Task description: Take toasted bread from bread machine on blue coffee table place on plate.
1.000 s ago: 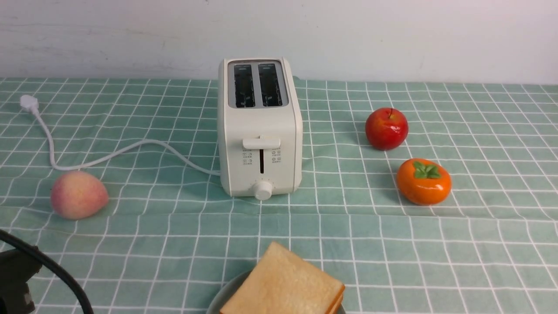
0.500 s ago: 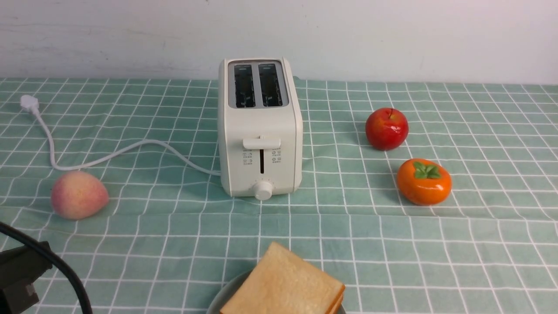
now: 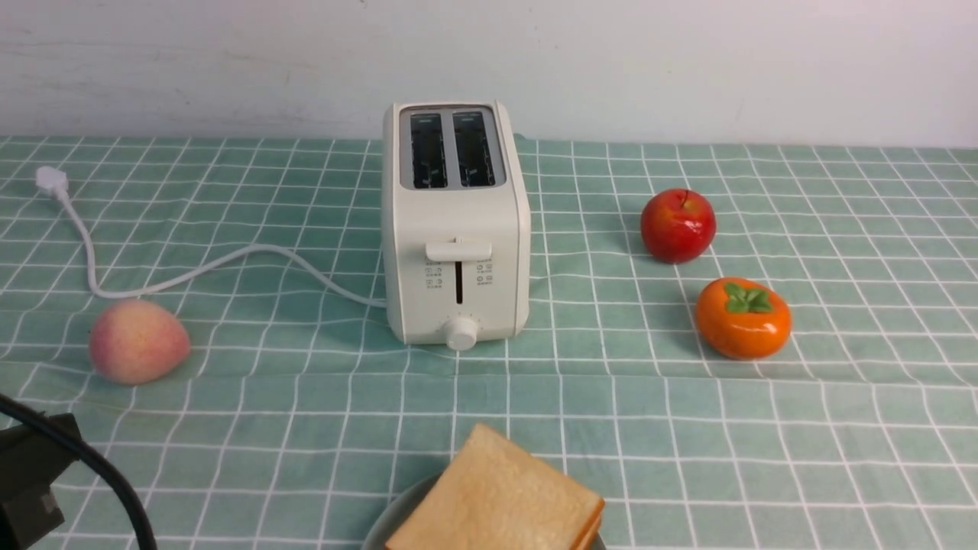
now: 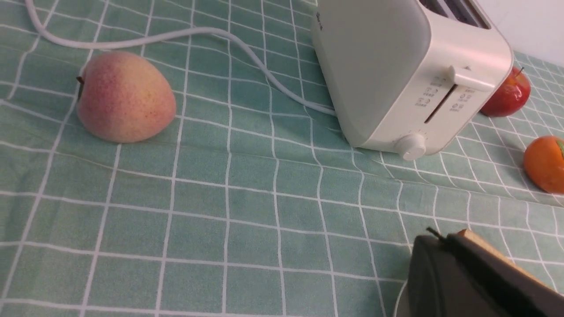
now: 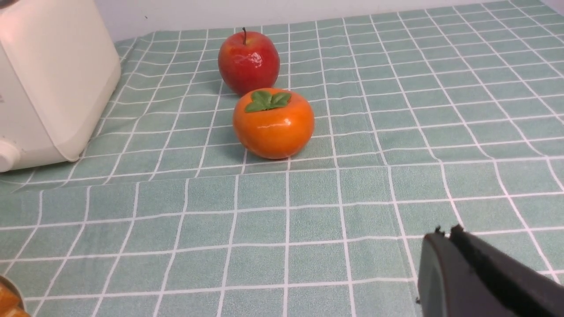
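The blue coffee table (image 3: pixel 764 428) fills the frame. The bread machine (image 3: pixel 456 221) stands upper centre, its cord (image 3: pixel 191 273) trailing left. At the bottom centre edge the plate (image 3: pixel 401 508) carries the toasted bread (image 3: pixel 497 504), two slices stacked. A peach (image 3: pixel 137 341) lies at left, an apple (image 3: pixel 678 225) and a persimmon (image 3: pixel 742 318) at right. The left gripper (image 4: pixel 440 237) and right gripper (image 5: pixel 445 233) both show jaws pressed together, holding nothing.

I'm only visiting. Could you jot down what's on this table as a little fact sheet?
toaster: upright, both slots empty, lever up
toast: stacked slices on the plate
left of toaster: peach, white cord
right of toaster: red apple, orange persimmon
left fingers: shut, holding nothing
right fingers: shut, holding nothing
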{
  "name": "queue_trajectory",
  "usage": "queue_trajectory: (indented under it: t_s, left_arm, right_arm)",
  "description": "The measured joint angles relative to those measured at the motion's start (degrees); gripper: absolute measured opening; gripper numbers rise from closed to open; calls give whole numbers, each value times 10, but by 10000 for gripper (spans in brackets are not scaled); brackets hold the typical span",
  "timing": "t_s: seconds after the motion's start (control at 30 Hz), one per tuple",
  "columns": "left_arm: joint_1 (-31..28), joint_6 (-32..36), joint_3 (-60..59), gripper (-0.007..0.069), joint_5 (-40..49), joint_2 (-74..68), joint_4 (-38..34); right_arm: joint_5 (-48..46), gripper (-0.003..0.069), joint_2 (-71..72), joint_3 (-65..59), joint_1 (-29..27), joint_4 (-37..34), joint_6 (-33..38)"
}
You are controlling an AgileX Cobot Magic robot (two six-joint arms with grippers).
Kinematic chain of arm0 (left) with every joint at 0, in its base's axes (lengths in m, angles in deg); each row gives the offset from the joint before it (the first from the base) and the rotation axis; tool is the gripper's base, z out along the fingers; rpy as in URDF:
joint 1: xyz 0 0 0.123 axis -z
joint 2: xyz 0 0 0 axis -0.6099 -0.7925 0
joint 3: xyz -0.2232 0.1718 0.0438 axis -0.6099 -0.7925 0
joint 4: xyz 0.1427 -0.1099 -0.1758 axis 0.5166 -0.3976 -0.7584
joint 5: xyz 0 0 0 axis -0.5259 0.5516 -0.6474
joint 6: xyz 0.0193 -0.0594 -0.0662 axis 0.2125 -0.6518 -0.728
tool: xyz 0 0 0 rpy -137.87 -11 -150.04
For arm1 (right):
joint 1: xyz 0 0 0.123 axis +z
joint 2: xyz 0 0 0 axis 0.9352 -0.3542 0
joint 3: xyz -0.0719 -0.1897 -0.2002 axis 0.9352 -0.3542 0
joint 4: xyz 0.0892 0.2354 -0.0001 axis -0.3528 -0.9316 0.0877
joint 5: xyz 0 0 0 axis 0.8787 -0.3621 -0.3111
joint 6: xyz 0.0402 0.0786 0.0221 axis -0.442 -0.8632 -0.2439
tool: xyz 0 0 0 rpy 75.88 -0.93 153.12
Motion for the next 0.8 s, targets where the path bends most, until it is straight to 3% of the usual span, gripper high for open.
queue_trajectory:
  t_s: [0.1, 0.2, 0.37, 0.5, 0.6, 0.8]
  left_arm:
    - [0, 0, -21, -14, -29, 30, 24]
    - [0, -3, -84, -14, -100, 87, 106]
    - [5, -48, -181, -13, -136, 179, 209]
    - [23, -104, -238, -13, -129, 249, 249]
    - [24, -146, -245, -13, -75, 258, 256]
    - [35, -170, -248, -6, -23, 259, 267]
  right_arm:
    - [1, 13, 0, 0, 0, 0, 0]
    - [1, 12, 0, 0, 0, 0, 0]
    - [1, 15, 0, 0, 0, 0, 0]
    - [1, 20, 0, 0, 0, 0, 0]
    - [1, 23, 0, 0, 0, 0, 0]
    - [1, 29, 0, 0, 0, 0, -2]
